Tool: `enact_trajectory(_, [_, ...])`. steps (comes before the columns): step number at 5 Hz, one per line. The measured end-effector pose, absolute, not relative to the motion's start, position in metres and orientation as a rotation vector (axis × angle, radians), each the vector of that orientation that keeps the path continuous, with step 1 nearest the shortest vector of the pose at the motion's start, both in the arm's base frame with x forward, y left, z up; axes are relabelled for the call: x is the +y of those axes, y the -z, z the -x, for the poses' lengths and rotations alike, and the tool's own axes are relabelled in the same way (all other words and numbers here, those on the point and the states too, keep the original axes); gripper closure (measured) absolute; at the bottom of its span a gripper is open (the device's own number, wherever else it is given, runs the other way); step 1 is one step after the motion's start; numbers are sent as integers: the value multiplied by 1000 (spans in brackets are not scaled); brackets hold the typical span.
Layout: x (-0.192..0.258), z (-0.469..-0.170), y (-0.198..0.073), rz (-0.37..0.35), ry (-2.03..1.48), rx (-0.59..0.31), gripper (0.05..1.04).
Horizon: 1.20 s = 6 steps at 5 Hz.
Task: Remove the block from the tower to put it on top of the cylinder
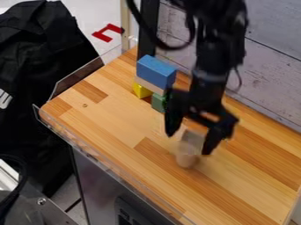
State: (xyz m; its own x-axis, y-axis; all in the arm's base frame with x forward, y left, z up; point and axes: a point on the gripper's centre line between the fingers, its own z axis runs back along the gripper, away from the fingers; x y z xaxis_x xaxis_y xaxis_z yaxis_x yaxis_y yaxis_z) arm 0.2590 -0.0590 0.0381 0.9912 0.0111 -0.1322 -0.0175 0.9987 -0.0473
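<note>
Gray plank wall (273,57) behind wood tbl (111,121), blk cloth (41,48) nearby, whitish flr (91,13).

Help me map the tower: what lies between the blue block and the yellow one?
A pale block, under the blue block and over the yellow block, as the camera view shows.

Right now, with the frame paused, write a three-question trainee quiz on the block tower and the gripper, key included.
1. True or false: the blue rectangular block is the highest piece of the tower.
2. Which block stands at the tower's base with the green block?
A) red
B) yellow
C) purple
3. Fill in, open or shut: the black gripper has its fingers ____.
Key: 1 true; 2 B; 3 open.
</note>
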Motion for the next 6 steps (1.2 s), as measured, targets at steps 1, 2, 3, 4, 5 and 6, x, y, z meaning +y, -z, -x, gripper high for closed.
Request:
enact_trajectory(1, [-55, -261, -56, 61, -39, 90, 83])
enact_trajectory(2, [-51, -265, -72, 79, -53, 50, 84])
enact_trajectory(3, [-43, -267, -74, 76, -56, 41, 84])
enact_trajectory(4, [-32, -275, -78, 51, -59, 19, 84])
enact_trajectory(5, [-21, -278, -82, 14, -65, 14, 84])
enact_trajectory(6, [-10, -282, -85, 1, -91, 2, 84])
